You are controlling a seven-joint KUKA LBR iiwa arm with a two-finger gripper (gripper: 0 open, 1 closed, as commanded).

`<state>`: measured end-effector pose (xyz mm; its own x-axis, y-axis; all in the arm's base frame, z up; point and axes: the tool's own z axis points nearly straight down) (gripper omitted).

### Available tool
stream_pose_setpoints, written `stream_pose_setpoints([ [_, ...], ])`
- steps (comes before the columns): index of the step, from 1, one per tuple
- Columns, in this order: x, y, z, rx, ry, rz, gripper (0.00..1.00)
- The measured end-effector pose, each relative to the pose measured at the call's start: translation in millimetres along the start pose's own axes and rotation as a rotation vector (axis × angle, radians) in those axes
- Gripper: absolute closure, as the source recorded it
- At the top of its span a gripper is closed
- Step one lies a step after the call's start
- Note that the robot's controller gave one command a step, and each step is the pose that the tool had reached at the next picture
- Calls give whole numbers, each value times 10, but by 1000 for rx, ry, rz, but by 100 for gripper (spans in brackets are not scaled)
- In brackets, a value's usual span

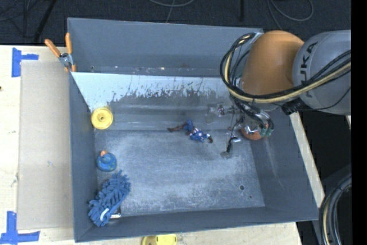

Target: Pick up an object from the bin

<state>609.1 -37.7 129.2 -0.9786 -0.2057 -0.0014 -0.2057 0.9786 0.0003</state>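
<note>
1. Where arm w/ orange wrist cover (272,63) comes into grey metal bin (172,49) from view-right, hand (231,149) hangs low over bin floor, pointing down, nr bin's right wall.
2. Hand state: cannot tell, open or closed not readable from this angle. Whether it holds anything also cannot be told.
3. Red-brown round obj. (251,133): nearest item to hand, just beside it on view-right and slightly higher in view. Partly hidden by wrist hardware & cables. Touching hand or apart: cannot tell. Shape beyond "rounded" not readable.
4. Small blue toy figure (196,135), w/ dark bits: lies flat on bin floor, near hand on view-left, clearly apart from it. Next-nearest item.
5. Yellow disc (102,117): well apart from hand, far view-left and a little higher in view, against bin's left wall.
6. Blue round obj. w/ orange top (106,161): well apart from hand, far view-left and a little lower in view. Sits below yellow disc, nr same left wall.
7. Blue shaggy mop-like piece (110,197): farthest from hand, far view-left and lower, in bin's lower-left corner. Lies just below blue round obj., stretched diagonally, w/ pale bit at its lower end.
</note>
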Motion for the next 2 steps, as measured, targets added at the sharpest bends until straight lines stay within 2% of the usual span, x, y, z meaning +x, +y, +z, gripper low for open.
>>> stream_pose_setpoints([
  [1, -175, 241, 600, 0, 0, 171, 0],
  [2, -246, 385, 632, 0, 0, 188, 100],
])
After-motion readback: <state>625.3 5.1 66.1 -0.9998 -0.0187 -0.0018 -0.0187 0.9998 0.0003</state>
